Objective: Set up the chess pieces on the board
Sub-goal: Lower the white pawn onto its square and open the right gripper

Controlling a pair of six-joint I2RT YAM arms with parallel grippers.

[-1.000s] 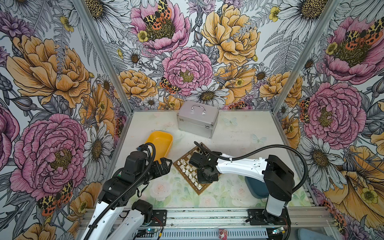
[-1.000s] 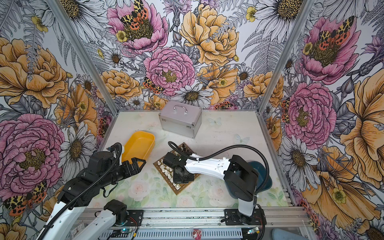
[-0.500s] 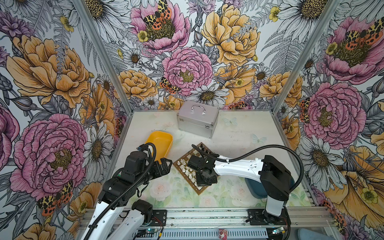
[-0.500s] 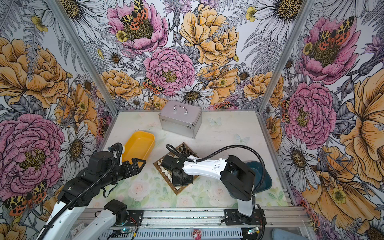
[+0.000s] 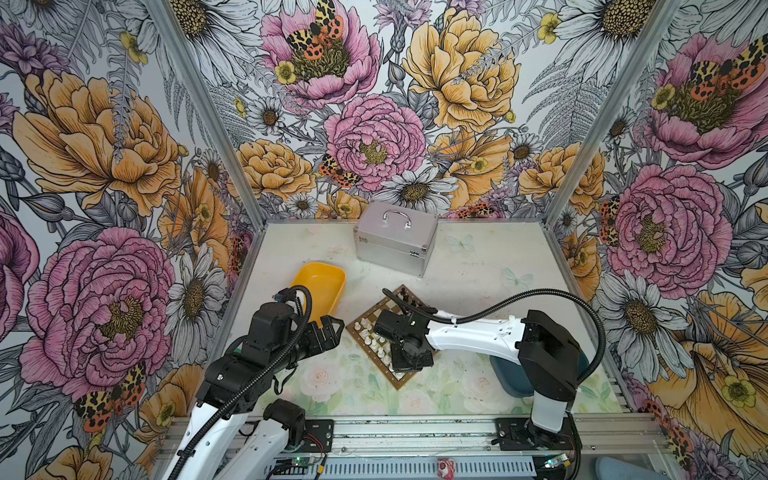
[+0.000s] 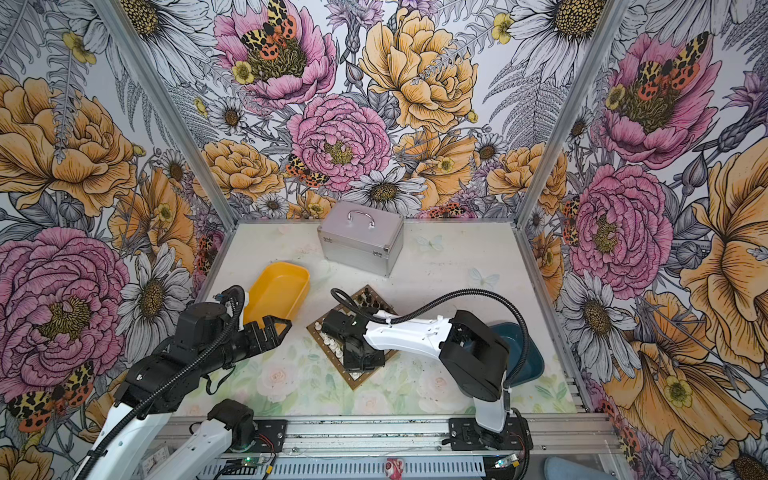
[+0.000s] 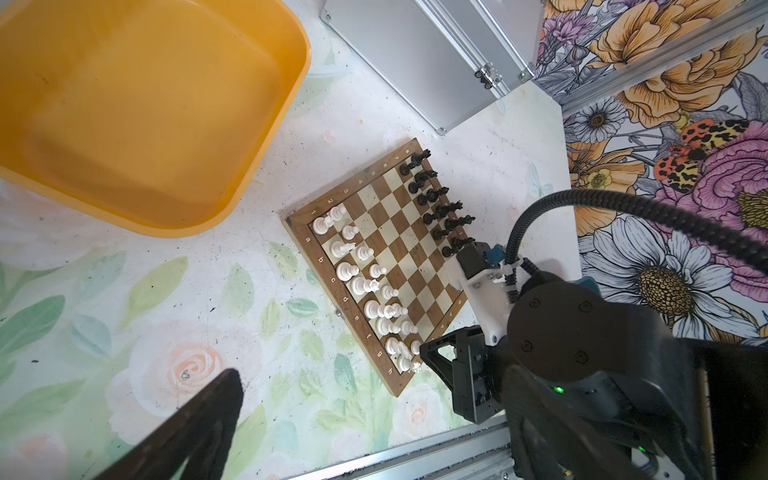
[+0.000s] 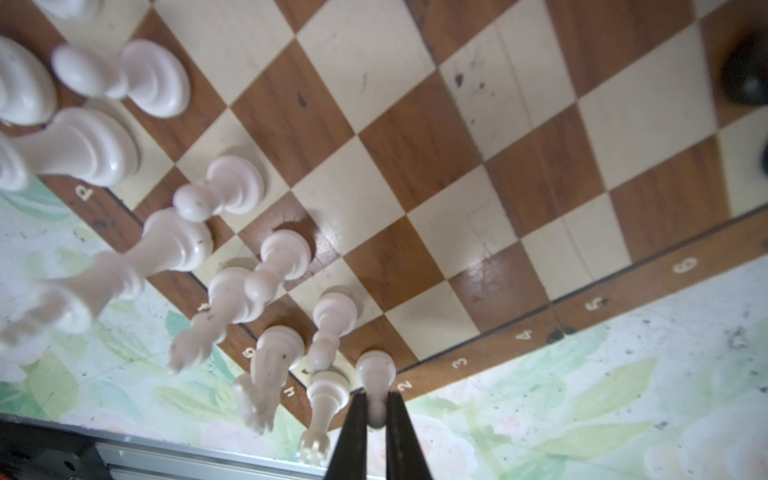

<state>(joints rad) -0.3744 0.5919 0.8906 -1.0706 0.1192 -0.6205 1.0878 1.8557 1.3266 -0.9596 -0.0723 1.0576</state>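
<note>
The board (image 5: pixel 354 328) (image 6: pixel 314 328) lies tilted mid-table. White chess pieces (image 7: pixel 365 286) fill its two near-left rows and black ones (image 7: pixel 440 208) line the far side. My right gripper (image 5: pixel 405 361) (image 6: pixel 361 362) points down over the board's near corner. In the right wrist view this gripper (image 8: pixel 376 401) is shut on the head of a white pawn (image 8: pixel 375 372), which stands on the square next to the corner, beside a white rook (image 8: pixel 326 395). My left gripper (image 5: pixel 332 328) (image 6: pixel 278 328) hangs open and empty left of the board, with both of its fingers (image 7: pixel 199 415) showing in the left wrist view.
A yellow tray (image 5: pixel 338 286) (image 7: pixel 286 95) lies behind the left gripper. A silver case (image 5: pixel 395 241) (image 6: pixel 359 239) stands at the back. A dark teal tray (image 6: pixel 528 353) sits at the right, partly under the right arm. Metal rails edge the table front.
My right gripper has shifted a little left and toward the board's near corner. The left arm has not moved.
</note>
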